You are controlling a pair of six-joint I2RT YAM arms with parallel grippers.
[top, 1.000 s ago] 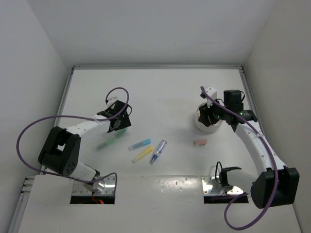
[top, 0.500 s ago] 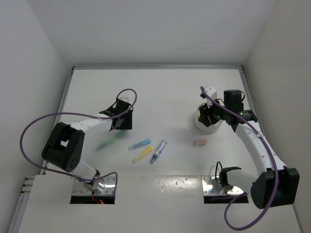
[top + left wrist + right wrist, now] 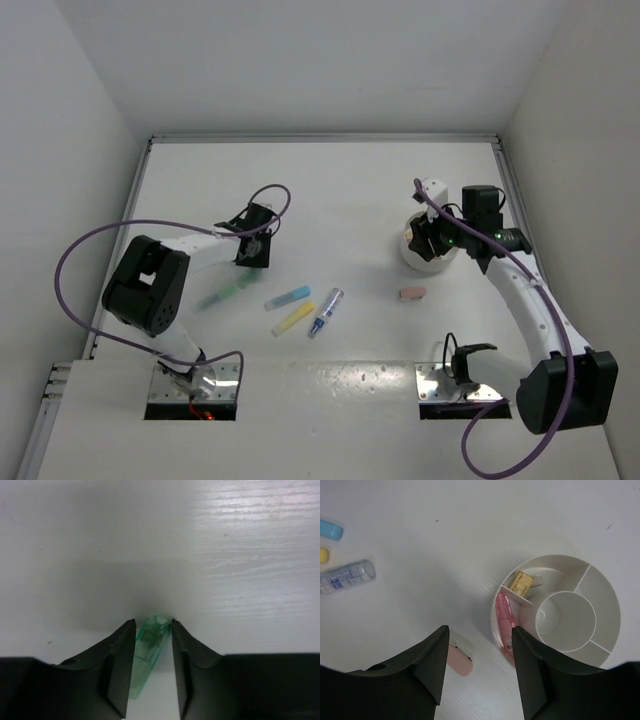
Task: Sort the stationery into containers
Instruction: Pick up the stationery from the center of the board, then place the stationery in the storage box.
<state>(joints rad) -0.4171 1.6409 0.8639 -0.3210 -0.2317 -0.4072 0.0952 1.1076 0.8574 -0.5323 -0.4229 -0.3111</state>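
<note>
The left end effector (image 3: pixel 153 624) is down at the desk (image 3: pixel 330 190), well to the left of the white bowl (image 3: pixel 604 592). Its two black fingers (image 3: pixel 120 665) stand partly closed, one on each side of one end of the green pen (image 3: pixel 149 652). The pen nearly fills the gap, but I cannot tell whether the pads are actually pressing on it. The pen lies flat on the desk and, in the top view, runs away from the bowl toward the left. The right end effector (image 3: pixel 480 628) hangs over the bowl's left rim with its jaws well apart and nothing held between them. Below it the bowl has a round centre cup and an outer ring split into compartments. A pink pen (image 3: pixel 505 615) lies in the ring compartment on the bowl's left side. A small tan block (image 3: pixel 521 582) sits in the neighbouring ring compartment, with one divider wall between them. The centre cup and the other ring compartments in view show only white floor. On the desk just outside the bowl, on its near side, lies a pink eraser (image 3: pixel 460 661), close to the bowl but not touching it. Farther left of the bowl, between it and the green pen, lie three more pens near each other. They are a clear pen with blue print (image 3: pixel 326 312), nearest the bowl, then a yellow pen (image 3: pixel 293 319) and a blue pen (image 3: pixel 288 297).
</note>
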